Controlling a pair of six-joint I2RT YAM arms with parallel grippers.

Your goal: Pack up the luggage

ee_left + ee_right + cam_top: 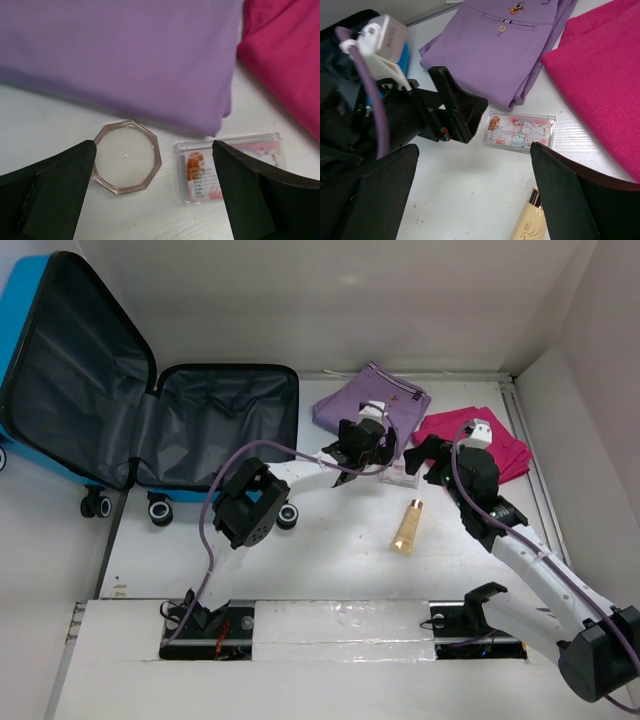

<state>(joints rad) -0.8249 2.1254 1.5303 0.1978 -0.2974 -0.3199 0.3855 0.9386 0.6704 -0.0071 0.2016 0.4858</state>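
Note:
The luggage point(225, 420) lies open at the far left: blue shell, dark lining, nothing inside. My left gripper point(370, 460) hovers open by the near edge of a folded purple garment point(375, 400). In the left wrist view its jaws point(154, 150) stand wide above an octagonal clear jar point(126, 157) and a clear card case point(227, 167), touching neither. My right gripper point(432, 462) is open too, just right of the left one. In its wrist view point(475, 150) the card case point(520, 131) and a cream tube point(530, 225) lie below it.
A folded pink garment point(485, 435) lies at the far right, next to the purple one. The cream tube point(408, 526) rests mid-table. The luggage's black wheels point(160, 510) face the near side. White walls close in the back and right.

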